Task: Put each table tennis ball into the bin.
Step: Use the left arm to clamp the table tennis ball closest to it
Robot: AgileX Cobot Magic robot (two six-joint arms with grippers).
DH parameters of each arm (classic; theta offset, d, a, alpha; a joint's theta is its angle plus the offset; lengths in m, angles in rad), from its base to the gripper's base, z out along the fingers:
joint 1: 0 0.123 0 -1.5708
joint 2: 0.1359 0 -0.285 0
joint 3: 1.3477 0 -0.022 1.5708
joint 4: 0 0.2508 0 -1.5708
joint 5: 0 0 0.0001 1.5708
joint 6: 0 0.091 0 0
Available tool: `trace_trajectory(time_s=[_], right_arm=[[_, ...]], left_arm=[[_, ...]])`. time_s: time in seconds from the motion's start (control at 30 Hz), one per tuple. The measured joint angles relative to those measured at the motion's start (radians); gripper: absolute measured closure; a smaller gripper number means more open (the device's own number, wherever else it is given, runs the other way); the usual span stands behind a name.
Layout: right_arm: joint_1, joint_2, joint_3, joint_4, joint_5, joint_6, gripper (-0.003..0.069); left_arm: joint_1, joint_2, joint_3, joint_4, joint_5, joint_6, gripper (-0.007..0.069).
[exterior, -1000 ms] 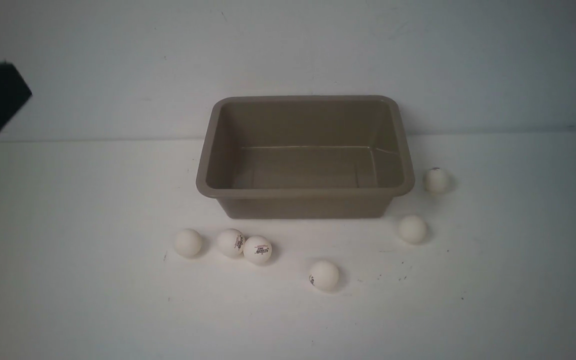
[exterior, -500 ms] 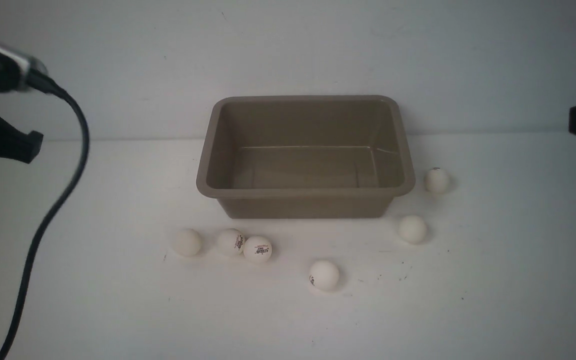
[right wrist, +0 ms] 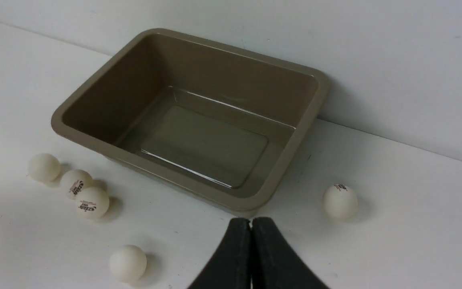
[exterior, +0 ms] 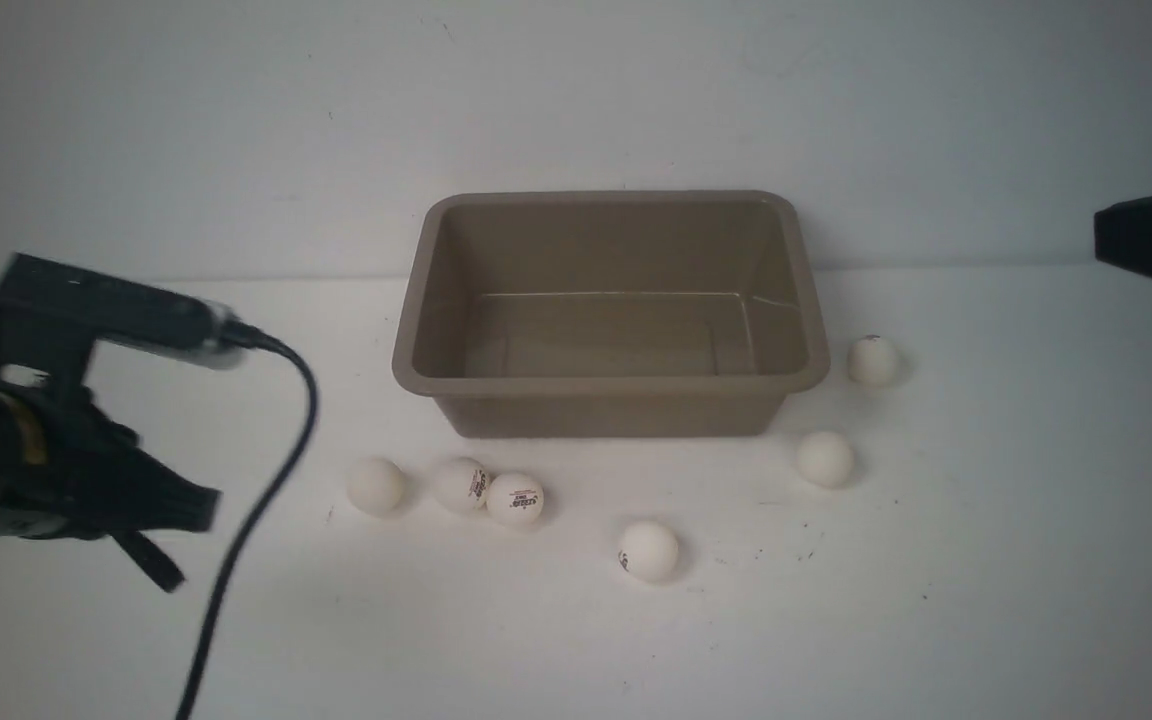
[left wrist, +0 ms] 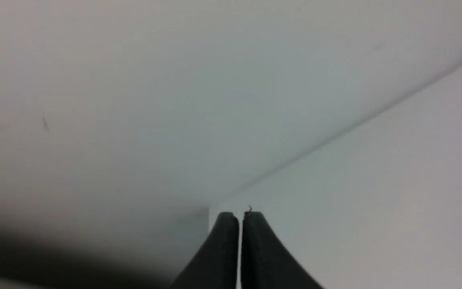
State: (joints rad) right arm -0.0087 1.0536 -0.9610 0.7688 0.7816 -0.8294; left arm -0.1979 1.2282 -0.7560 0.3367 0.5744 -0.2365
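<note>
White table (exterior: 576,650), nearest ball (exterior: 376,486) right of closed left gripper (exterior: 201,507)

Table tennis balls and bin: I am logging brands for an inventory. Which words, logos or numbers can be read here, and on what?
No text is legible.
Bin: no print visible.
Right ball of the touching pair: dark red logo, too blurred to read.
Left ball of the touching pair: the same.
Frontmost ball: small dark mark, too small to read.
Ball beside the bin's right wall: dark mark on top, unreadable.
</note>
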Motion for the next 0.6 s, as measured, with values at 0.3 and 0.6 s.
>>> trace_trajectory(time_s=[0.3, 0.6], right_arm=[[0.0, 0.021, 0.0, 0.072, 0.001, -0.075, 0.0669], [0.0, 0.04, -0.002, 0.074, 0.027, -0.08, 0.0669]], left_arm=[[-0.014, 0.061, -0.112, -0.374, -0.157, 0.666, 0.0625], [0.037, 0.398, -0.349, -0.405, 0.069, 0.782, 0.0569]])
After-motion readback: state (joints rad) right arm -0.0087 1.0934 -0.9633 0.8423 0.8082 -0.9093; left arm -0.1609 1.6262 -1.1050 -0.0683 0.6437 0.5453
